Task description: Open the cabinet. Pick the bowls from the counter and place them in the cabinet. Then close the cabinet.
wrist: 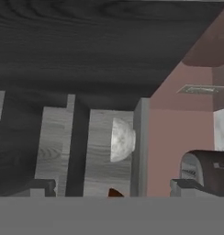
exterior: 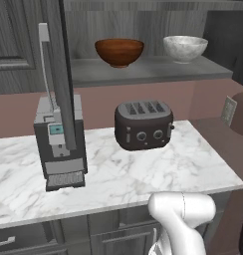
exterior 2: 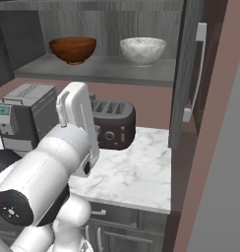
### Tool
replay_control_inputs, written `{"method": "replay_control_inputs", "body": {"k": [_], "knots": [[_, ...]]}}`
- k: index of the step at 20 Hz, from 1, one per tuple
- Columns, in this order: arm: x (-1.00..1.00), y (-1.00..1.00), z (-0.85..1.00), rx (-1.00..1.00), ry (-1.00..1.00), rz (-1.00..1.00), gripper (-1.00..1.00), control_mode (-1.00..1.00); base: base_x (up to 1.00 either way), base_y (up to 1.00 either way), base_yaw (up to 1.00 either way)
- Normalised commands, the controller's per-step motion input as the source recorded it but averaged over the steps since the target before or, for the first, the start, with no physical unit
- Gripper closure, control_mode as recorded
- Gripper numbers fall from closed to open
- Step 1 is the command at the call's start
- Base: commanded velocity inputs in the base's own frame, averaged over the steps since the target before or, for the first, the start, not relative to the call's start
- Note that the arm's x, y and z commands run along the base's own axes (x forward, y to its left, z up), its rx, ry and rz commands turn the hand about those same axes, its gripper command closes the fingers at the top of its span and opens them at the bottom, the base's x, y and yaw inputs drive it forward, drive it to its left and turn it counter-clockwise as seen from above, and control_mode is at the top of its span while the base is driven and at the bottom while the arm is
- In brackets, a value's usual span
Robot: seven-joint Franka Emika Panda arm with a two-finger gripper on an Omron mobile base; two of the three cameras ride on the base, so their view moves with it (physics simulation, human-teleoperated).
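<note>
Grey wood-grain, the cabinet (exterior: pixel 143 30) is the biggest thing before me, and it stands open above the toaster (exterior: pixel 143 124). Its left door (exterior: pixel 61 74) swings out edge-on over the desk (exterior: pixel 168 174), left of the toaster, with the silver bar handle (exterior: pixel 44 64) on its outer face. The right door (exterior 2: pixel 183 74) hangs open to the toaster's right, and its bar handle (exterior 2: pixel 196 74) faces the wall. Both doors should swing stiffly but easily on their hinges, and each long bar is the place to take hold, about halfway down.

Both bowls already sit on the cabinet shelf (exterior: pixel 158 72), so I judge only the closing remains. The reddish-brown bowl (exterior: pixel 119 52) is up and left of the toaster, the pale bowl (exterior: pixel 185 48) up and right, well apart. They look rigid, glossy and likely slippery, and the pale one breakable if knocked. Both sit back from the shelf's front edge.

A coffee machine (exterior: pixel 60 144) stands left of the toaster, right under the left door, so there is little room there. The desk in front of the toaster is bare.

My claw (wrist: pixel 112 195) is spread wide and holds nothing, looking at the shelf with the pale bowl ahead.
</note>
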Motion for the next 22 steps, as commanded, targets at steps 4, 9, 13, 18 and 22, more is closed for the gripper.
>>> {"method": "replay_control_inputs", "body": {"k": [4, 9, 13, 18, 22], "knots": [[0.00, -0.29, 0.00, 0.02, 0.00, -0.06, -1.00, -1.00, 0.00, 0.00, 0.00], [0.00, -0.31, 0.00, 0.03, 0.00, -0.11, -1.00, -1.00, 0.00, 0.00, 0.00], [0.00, -0.24, 0.00, 0.02, 0.00, -0.17, -1.00, -1.00, 0.00, 0.00, 0.00], [-0.05, -0.19, 0.00, 0.01, 0.00, -0.20, -1.00, -1.00, 0.00, 0.00, 0.00], [-0.07, -0.18, 0.00, 0.01, -0.01, -0.16, -1.00, -1.00, 0.00, 0.00, 0.00]]}}
